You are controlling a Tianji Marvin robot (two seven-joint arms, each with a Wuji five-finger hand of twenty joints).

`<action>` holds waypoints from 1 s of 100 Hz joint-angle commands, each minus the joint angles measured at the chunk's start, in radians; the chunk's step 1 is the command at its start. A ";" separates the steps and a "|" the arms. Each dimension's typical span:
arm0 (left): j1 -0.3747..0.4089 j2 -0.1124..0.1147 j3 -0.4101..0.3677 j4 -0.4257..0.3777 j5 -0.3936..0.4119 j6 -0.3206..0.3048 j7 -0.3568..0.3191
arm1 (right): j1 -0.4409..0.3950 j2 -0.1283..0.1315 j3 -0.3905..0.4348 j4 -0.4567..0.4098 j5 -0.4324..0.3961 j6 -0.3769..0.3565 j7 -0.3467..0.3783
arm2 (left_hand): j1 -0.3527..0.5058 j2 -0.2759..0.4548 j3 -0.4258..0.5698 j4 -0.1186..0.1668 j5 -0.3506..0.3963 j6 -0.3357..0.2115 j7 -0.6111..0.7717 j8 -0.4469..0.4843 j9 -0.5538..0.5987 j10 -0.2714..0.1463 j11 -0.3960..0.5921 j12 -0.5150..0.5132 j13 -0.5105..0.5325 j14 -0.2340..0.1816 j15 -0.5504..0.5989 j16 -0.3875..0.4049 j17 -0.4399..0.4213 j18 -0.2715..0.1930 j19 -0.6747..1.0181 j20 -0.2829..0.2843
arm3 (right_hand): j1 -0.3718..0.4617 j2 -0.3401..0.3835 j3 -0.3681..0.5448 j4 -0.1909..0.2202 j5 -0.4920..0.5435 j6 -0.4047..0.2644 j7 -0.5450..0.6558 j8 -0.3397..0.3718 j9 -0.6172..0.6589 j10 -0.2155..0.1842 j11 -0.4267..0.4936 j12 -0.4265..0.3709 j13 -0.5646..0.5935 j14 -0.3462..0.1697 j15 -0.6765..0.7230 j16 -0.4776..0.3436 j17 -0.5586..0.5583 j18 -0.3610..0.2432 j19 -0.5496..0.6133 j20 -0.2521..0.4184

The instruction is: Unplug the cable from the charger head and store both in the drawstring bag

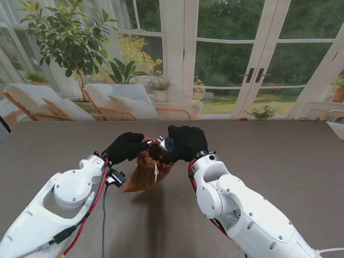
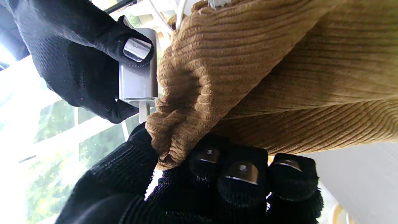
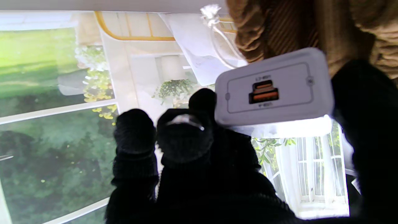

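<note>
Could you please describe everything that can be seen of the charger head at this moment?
The charger head is a small white block, plastic by its look, with rounded corners. Its end face shows two stacked orange ports, both empty, with no cable attached. Metal prongs project from the opposite end. The right hand pinches it above the table at the mouth of the tan corduroy drawstring bag, which the left hand holds up.

Daylight is pouring in through tall white-framed windows (image 1: 161, 48) and glazed double doors (image 1: 252, 64) with dark handles, all looking onto green lawn and trees. A leafy potted tree (image 1: 70, 37) is standing at the left beside cushioned wooden lounge chairs (image 1: 115, 102) — smaller potted plants (image 1: 158, 88) are sitting along the sill. A dark brown table (image 1: 279, 150) is stretching across the foreground.
</note>
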 commanded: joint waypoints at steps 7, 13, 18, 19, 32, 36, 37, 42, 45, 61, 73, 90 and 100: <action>-0.007 -0.007 0.001 0.004 -0.010 -0.009 -0.022 | -0.024 -0.020 -0.014 0.004 0.007 -0.005 -0.017 | 0.047 0.009 0.028 -0.004 -0.015 0.058 0.030 0.030 -0.004 -0.026 0.010 0.019 -0.014 -0.026 0.025 0.006 -0.005 0.014 0.008 0.020 | 0.222 0.105 0.145 0.103 0.089 -0.216 0.107 0.059 0.046 -0.051 0.036 -0.019 0.021 -0.010 -0.018 -0.014 0.202 0.039 0.007 0.003; -0.009 -0.007 0.001 0.007 -0.014 -0.013 -0.022 | -0.030 -0.025 -0.019 0.007 0.013 -0.003 -0.035 | 0.048 0.009 0.028 -0.004 -0.016 0.059 0.030 0.030 -0.004 -0.026 0.010 0.020 -0.013 -0.025 0.025 0.006 -0.005 0.015 0.008 0.020 | 0.221 0.102 0.140 0.103 0.093 -0.227 0.099 0.056 0.050 -0.056 0.026 -0.028 0.021 -0.006 -0.038 -0.021 0.189 0.049 -0.002 0.003; -0.010 -0.008 0.002 0.009 -0.017 -0.016 -0.021 | -0.033 -0.028 -0.022 0.009 0.017 -0.001 -0.047 | 0.049 0.010 0.028 -0.003 -0.016 0.059 0.030 0.031 -0.003 -0.027 0.010 0.019 -0.013 -0.024 0.025 0.006 -0.004 0.015 0.008 0.020 | 0.221 0.095 0.136 0.103 0.100 -0.234 0.093 0.054 0.051 -0.058 0.019 -0.034 0.019 -0.003 -0.054 -0.025 0.178 0.058 -0.011 0.002; -0.010 -0.008 0.002 0.010 -0.018 -0.017 -0.021 | -0.034 -0.029 -0.023 0.010 0.018 -0.001 -0.049 | 0.049 0.010 0.027 -0.003 -0.016 0.059 0.030 0.031 -0.003 -0.027 0.010 0.019 -0.013 -0.024 0.025 0.006 -0.004 0.015 0.008 0.020 | 0.222 0.095 0.137 0.103 0.101 -0.235 0.093 0.054 0.051 -0.058 0.018 -0.035 0.019 -0.002 -0.055 -0.026 0.176 0.059 -0.012 0.002; -0.012 -0.008 0.004 0.015 -0.025 -0.025 -0.023 | -0.035 -0.038 -0.036 0.023 0.031 0.009 -0.075 | 0.049 0.010 0.026 -0.003 -0.016 0.059 0.031 0.030 -0.002 -0.027 0.010 0.019 -0.011 -0.025 0.025 0.006 -0.003 0.016 0.009 0.020 | 0.222 0.087 0.127 0.103 0.112 -0.249 0.080 0.049 0.055 -0.059 0.004 -0.045 0.019 0.012 -0.103 -0.038 0.160 0.076 -0.026 0.002; -0.013 -0.007 0.004 0.015 -0.027 -0.028 -0.025 | -0.035 -0.042 -0.040 0.029 0.038 0.012 -0.085 | 0.049 0.011 0.026 -0.003 -0.015 0.059 0.031 0.031 -0.002 -0.027 0.010 0.019 -0.011 -0.025 0.025 0.006 -0.003 0.017 0.009 0.020 | 0.222 0.084 0.125 0.102 0.117 -0.254 0.076 0.046 0.056 -0.059 0.000 -0.048 0.019 0.013 -0.106 -0.037 0.157 0.078 -0.027 0.002; -0.013 -0.007 0.004 0.015 -0.028 -0.028 -0.026 | -0.035 -0.043 -0.041 0.031 0.039 0.013 -0.087 | 0.049 0.012 0.026 -0.003 -0.016 0.059 0.031 0.031 -0.002 -0.027 0.010 0.019 -0.011 -0.025 0.025 0.005 -0.003 0.017 0.009 0.020 | 0.222 0.084 0.125 0.102 0.118 -0.255 0.076 0.046 0.057 -0.059 -0.001 -0.049 0.019 0.013 -0.106 -0.037 0.156 0.078 -0.028 0.002; -0.013 -0.006 0.004 0.015 -0.032 -0.031 -0.031 | -0.033 -0.046 -0.047 0.040 0.044 0.016 -0.097 | 0.050 0.011 0.025 -0.003 -0.016 0.059 0.031 0.031 -0.003 -0.027 0.010 0.019 -0.011 -0.025 0.025 0.005 -0.003 0.017 0.009 0.020 | 0.221 0.083 0.122 0.101 0.120 -0.261 0.072 0.044 0.056 -0.059 -0.003 -0.050 0.019 0.014 -0.108 -0.036 0.155 0.080 -0.027 0.003; -0.012 -0.006 0.003 0.013 -0.035 -0.031 -0.034 | -0.031 -0.049 -0.050 0.046 0.048 0.017 -0.102 | 0.051 0.012 0.025 -0.003 -0.016 0.060 0.030 0.031 -0.003 -0.027 0.010 0.019 -0.011 -0.025 0.025 0.005 -0.003 0.017 0.009 0.020 | 0.220 0.084 0.120 0.101 0.122 -0.266 0.069 0.043 0.055 -0.061 -0.004 -0.051 0.019 0.014 -0.109 -0.035 0.155 0.080 -0.027 0.003; -0.008 -0.003 0.005 -0.005 -0.033 -0.029 -0.044 | -0.024 -0.057 -0.062 0.065 0.067 0.025 -0.114 | 0.050 0.013 0.023 -0.003 -0.017 0.060 0.031 0.032 -0.004 -0.027 0.010 0.020 -0.011 -0.025 0.025 0.005 -0.003 0.017 0.009 0.020 | 0.224 0.084 0.117 0.101 0.126 -0.267 0.064 0.042 0.052 -0.060 -0.006 -0.051 0.020 0.016 -0.111 -0.033 0.154 0.079 -0.025 0.005; -0.008 0.001 0.004 -0.011 -0.024 -0.029 -0.053 | -0.021 -0.054 -0.062 0.066 0.072 0.023 -0.099 | 0.052 0.013 0.022 -0.003 -0.019 0.058 0.031 0.032 -0.005 -0.027 0.010 0.020 -0.014 -0.025 0.025 0.005 -0.003 0.017 0.009 0.019 | 0.226 0.084 0.118 0.101 0.127 -0.262 0.064 0.045 0.054 -0.057 -0.004 -0.049 0.020 0.015 -0.107 -0.029 0.155 0.077 -0.021 0.007; -0.012 0.008 0.004 -0.010 -0.016 -0.034 -0.079 | -0.019 -0.046 -0.057 0.055 0.071 0.021 -0.065 | 0.052 0.015 0.018 -0.003 -0.019 0.057 0.031 0.033 -0.006 -0.027 0.010 0.021 -0.016 -0.025 0.025 0.006 -0.005 0.015 0.007 0.019 | 0.228 0.081 0.121 0.100 0.131 -0.237 0.064 0.050 0.064 -0.048 -0.002 -0.048 0.023 0.009 -0.089 -0.017 0.163 0.077 -0.013 0.010; -0.015 0.011 0.007 -0.006 -0.014 -0.036 -0.093 | -0.015 -0.044 -0.058 0.045 0.077 0.030 -0.045 | 0.053 0.014 0.017 -0.003 -0.019 0.058 0.031 0.034 -0.007 -0.028 0.010 0.022 -0.017 -0.026 0.025 0.006 -0.006 0.014 0.007 0.019 | 0.230 0.075 0.126 0.098 0.135 -0.204 0.064 0.049 0.074 -0.037 -0.003 -0.051 0.023 0.007 -0.070 -0.008 0.168 0.081 -0.007 0.012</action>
